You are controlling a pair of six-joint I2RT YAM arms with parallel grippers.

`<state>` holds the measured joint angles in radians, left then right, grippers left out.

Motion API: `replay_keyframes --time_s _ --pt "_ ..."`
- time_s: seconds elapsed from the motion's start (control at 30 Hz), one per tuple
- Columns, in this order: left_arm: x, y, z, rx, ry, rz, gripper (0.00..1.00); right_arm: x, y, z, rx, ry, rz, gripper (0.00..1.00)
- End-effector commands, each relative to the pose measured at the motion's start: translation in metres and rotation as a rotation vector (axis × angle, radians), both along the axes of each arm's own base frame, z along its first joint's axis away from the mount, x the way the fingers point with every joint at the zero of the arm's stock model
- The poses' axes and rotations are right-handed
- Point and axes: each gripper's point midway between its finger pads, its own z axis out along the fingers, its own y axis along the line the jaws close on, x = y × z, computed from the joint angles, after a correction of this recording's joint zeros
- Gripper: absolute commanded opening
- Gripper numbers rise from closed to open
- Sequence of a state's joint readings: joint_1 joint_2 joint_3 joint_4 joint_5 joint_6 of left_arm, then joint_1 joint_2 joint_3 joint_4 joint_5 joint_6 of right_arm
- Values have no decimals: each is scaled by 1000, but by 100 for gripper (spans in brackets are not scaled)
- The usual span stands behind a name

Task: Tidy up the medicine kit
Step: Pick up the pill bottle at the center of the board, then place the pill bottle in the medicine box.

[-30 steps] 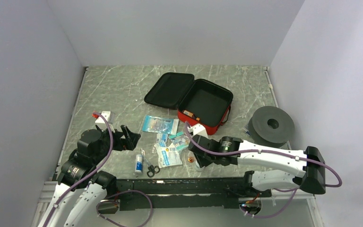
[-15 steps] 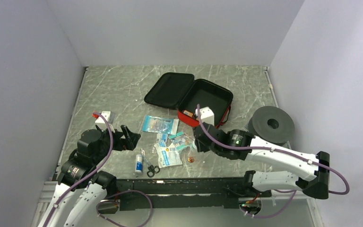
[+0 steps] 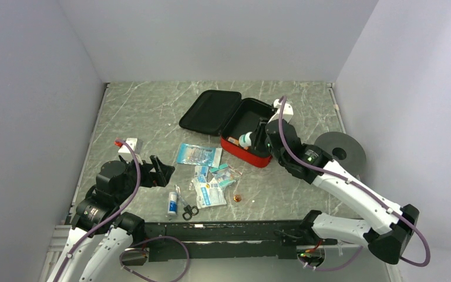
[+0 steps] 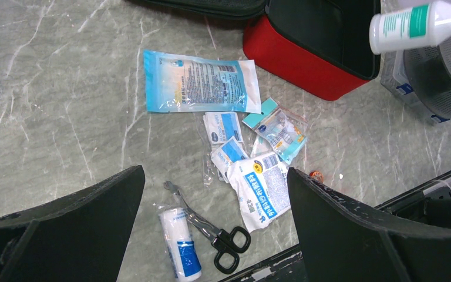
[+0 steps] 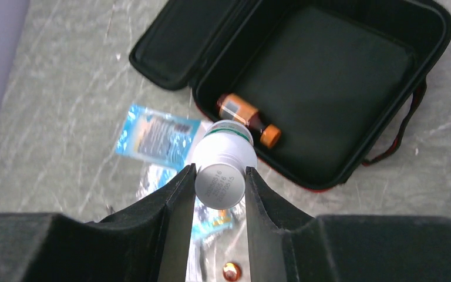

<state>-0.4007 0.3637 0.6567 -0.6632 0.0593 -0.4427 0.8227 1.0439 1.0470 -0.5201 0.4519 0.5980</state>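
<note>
Our right pincer (image 5: pixel 218 176), gripping a white bottle (image 5: pixel 223 148), has swung from the near bench (image 3: pixel 147 111) to above the kit (image 3: pixel 255 158), open at far centre; release seems next; left pincer (image 4: pixel 212 176) gapes, empty.

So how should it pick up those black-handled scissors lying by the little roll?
Probably at the slim metal shank just ahead of the handles, coming straight down: the scissors lie flat and closed, so jaws set across them fit. Stay clear of the roll beside the blades.
</note>
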Motion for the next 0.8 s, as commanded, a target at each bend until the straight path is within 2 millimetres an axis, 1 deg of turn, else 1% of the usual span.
replay_keyframes --time_s 0.0,0.13,0.3,0.4,0.47,0.57,0.77 --pt "0 -4 21 -34 -52 -16 99 37 9 33 158 -103 -51 0" --pt "-1 -4 21 -34 -51 -18 99 63 1 24 244 -103 -95 0" --pt "-1 -5 21 -34 -51 -21 99 86 -5 1 359 -57 -107 0" --pt "-1 -5 21 -35 -53 -21 99 95 -7 -14 375 -39 -125 0" --pt "-1 -5 21 -36 -54 -23 99 101 -6 -17 407 -47 -121 0" --pt "-1 -5 21 -35 -53 -22 99 107 -4 -28 446 -28 -108 0" --pt "-1 -5 21 -35 -52 -23 99 118 -11 -60 522 22 -164 0"
